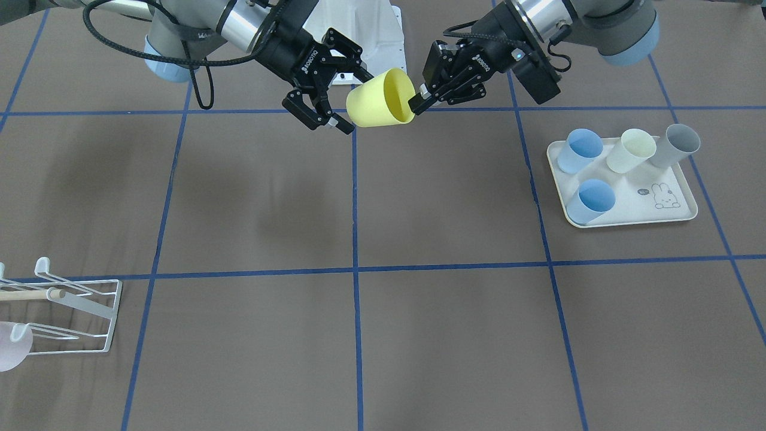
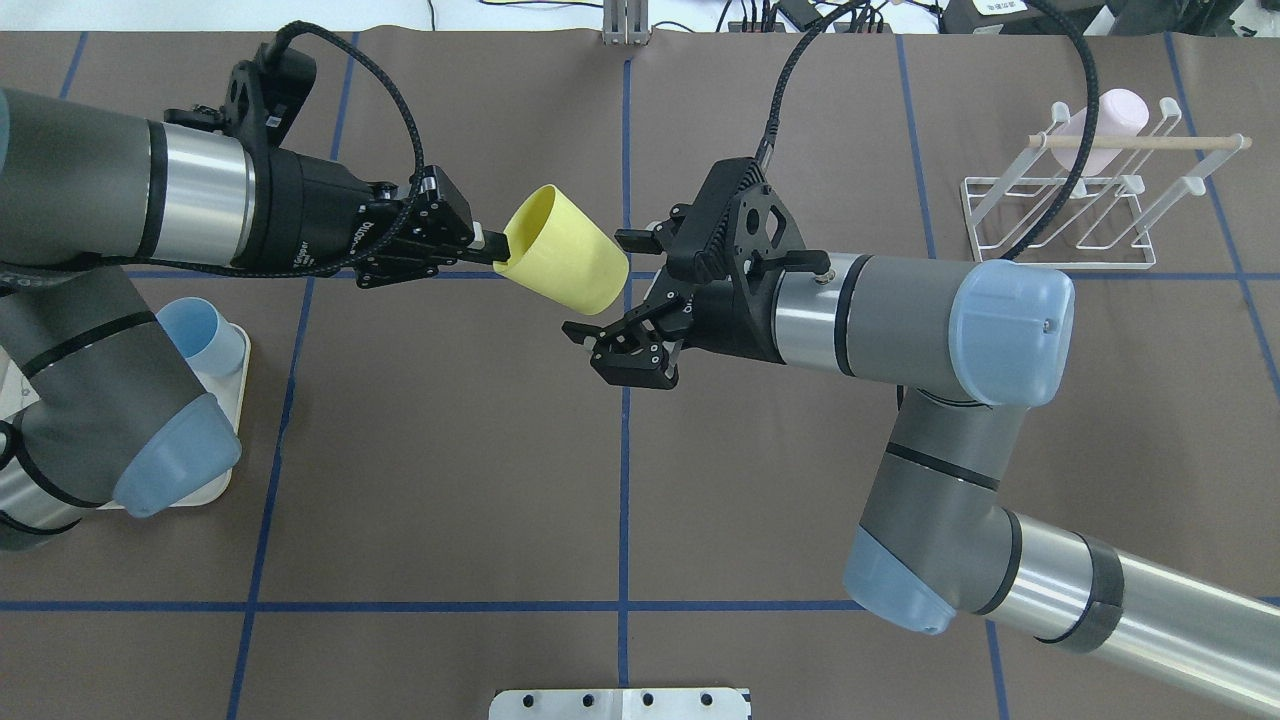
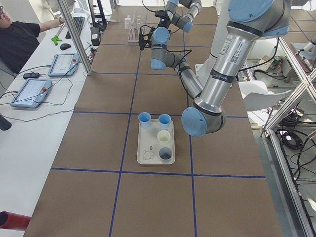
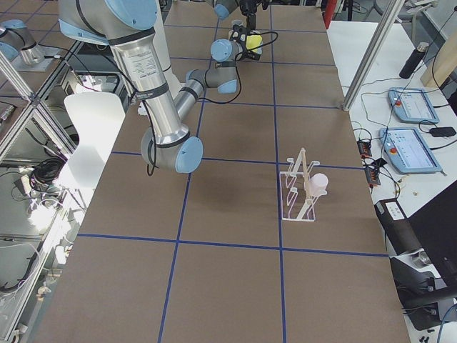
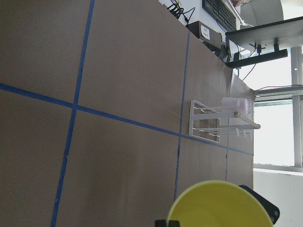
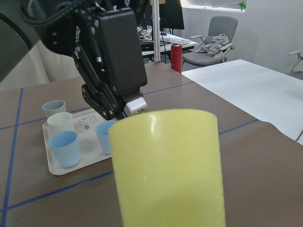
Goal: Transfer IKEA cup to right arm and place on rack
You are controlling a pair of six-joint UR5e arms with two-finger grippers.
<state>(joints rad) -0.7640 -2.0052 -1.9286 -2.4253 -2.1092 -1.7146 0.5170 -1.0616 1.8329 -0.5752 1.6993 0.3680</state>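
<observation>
Brown tbl | L gripper slanted down, clamps cup rim | R gripper spread, facing base

The yellow cup hangs in mid-air over the middle of the bench. The left gripper pinches its rim, and its closed end reaches in between the spread fingers of the right gripper, but only the rim is held. The bench below it is bare. At the far right stands the rack. A pink cup fills a far prong and the wooden rod runs across the top, while the nearer prongs are free. The right arm and its black cable lie between cup and rack. At the near left, the tray of cups sits partly under the left arm.
</observation>
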